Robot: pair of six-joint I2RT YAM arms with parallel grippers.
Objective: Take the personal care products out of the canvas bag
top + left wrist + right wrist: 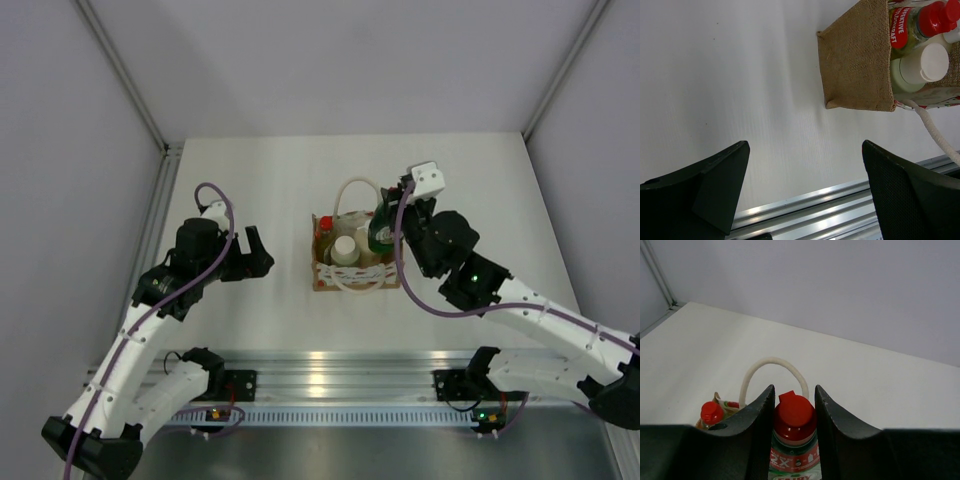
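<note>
Right gripper (794, 392) clamped on dark green bottle (793, 450) at its neck, high enough to pull it up from canvas bag (855, 60) below; yellow bottle (711, 413) beside it, bagged; left gripper (805, 170) open, bag ahead, untouched.

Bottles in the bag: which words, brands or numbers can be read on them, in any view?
"2X": white on the red neck label of the green bottle, right wrist view.
Word below it: cut off by the frame edge, unreadable.
On the yellow bottle, left wrist view: white letters on a red label, blurred, partly hidden by the bag; unreadable.
Top view: labels too small to read.
</note>
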